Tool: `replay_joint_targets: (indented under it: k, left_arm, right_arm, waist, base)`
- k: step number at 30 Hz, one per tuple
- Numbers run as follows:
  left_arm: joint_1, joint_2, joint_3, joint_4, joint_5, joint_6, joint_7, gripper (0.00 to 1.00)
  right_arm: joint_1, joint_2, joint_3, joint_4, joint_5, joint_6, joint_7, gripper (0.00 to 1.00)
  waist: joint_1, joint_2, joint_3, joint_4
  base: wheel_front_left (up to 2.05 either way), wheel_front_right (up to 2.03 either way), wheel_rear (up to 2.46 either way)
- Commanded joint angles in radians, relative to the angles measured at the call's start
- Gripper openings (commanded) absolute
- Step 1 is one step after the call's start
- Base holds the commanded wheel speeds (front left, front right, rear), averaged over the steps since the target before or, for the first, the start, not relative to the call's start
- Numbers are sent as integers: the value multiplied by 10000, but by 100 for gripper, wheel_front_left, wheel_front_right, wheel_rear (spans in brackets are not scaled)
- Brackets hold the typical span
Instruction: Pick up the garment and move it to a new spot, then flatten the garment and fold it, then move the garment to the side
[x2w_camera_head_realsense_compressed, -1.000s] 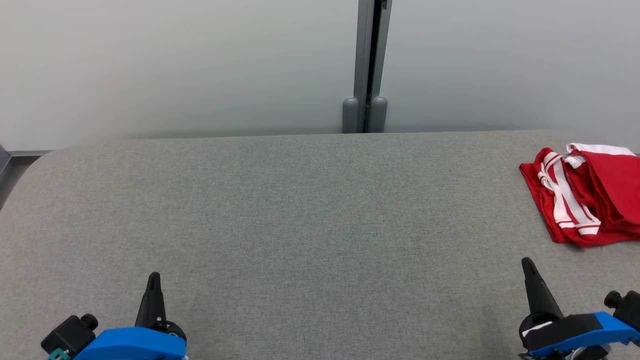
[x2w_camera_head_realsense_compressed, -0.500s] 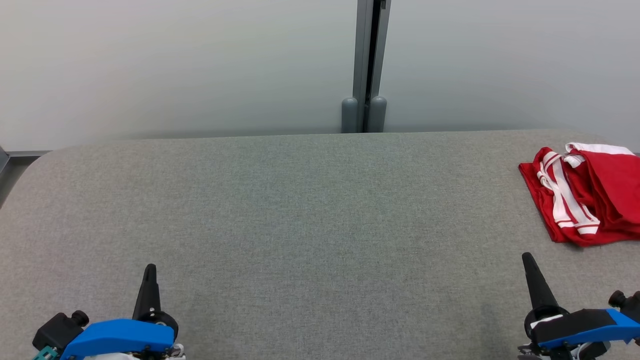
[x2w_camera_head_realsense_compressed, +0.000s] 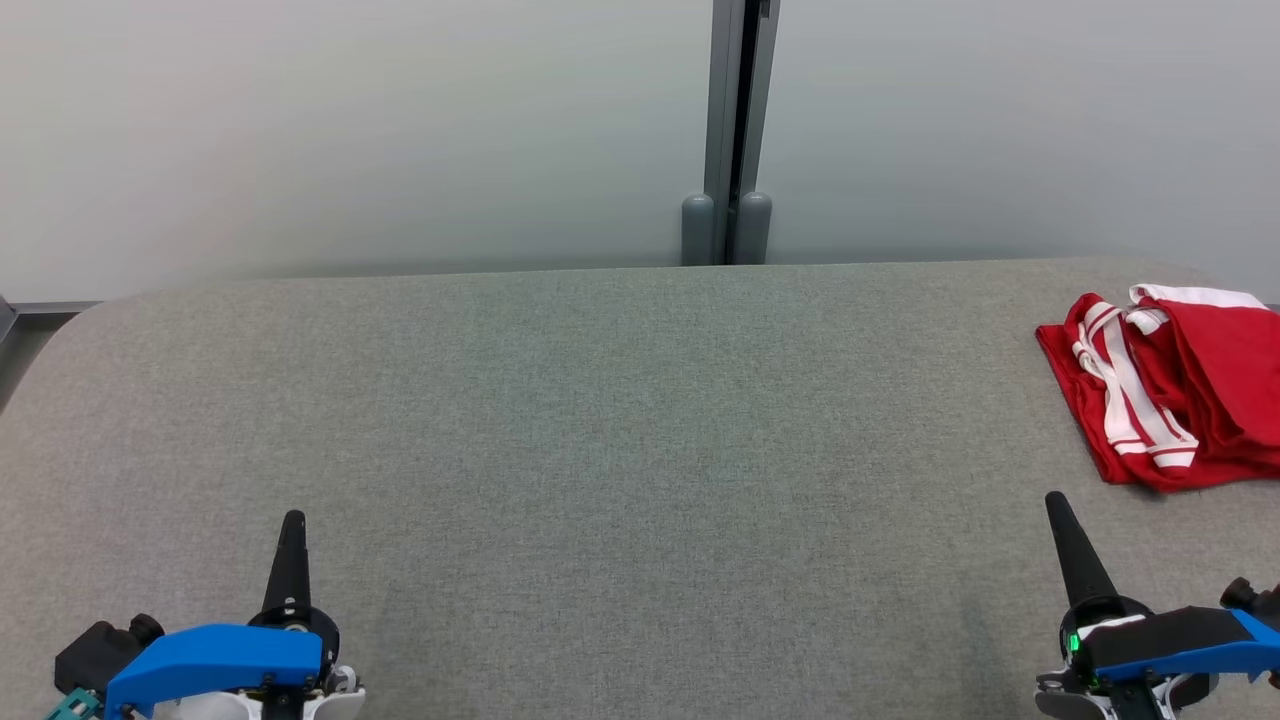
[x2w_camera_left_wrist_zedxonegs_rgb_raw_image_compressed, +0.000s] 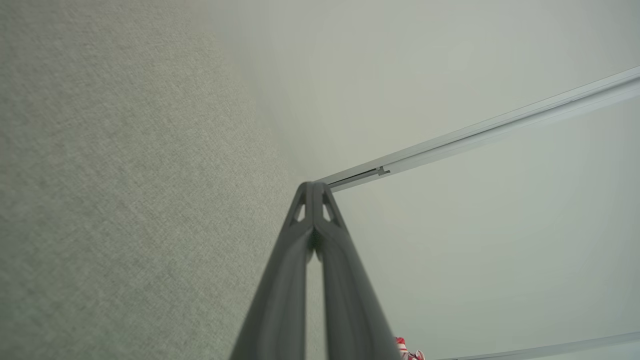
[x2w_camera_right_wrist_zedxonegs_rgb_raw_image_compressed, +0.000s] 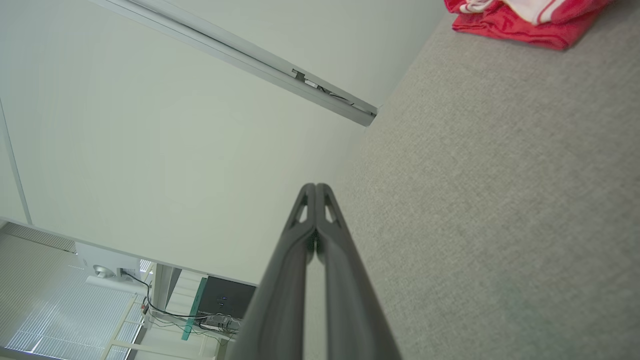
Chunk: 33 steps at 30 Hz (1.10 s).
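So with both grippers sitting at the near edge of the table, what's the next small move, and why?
Probably keep both grippers shut and ease them on into their rest pose. The garment lies folded at the far right of the table, already moved aside.

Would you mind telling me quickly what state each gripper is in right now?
Left gripper: closed, holding nothing.
Right gripper: closed, holding nothing.
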Motion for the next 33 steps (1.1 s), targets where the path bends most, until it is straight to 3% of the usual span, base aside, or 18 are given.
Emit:
replay_joint_targets:
  k: [1,33]
  left_arm:
    - [-209,20,87,-140,-287,-89,85,0]
    - [-441,-71,462,-432,-2886,-143,805,0]
  right_arm:
    - [-196,-78,-38,-60,324,3,32,0]
    - [-491,-98,-65,53,3124,4,373,0]
  waist:
    - [0,-1,1,-3]
    - [0,-1,16,-55]
  base:
    - [0,0,0]
    - [0,0,0]
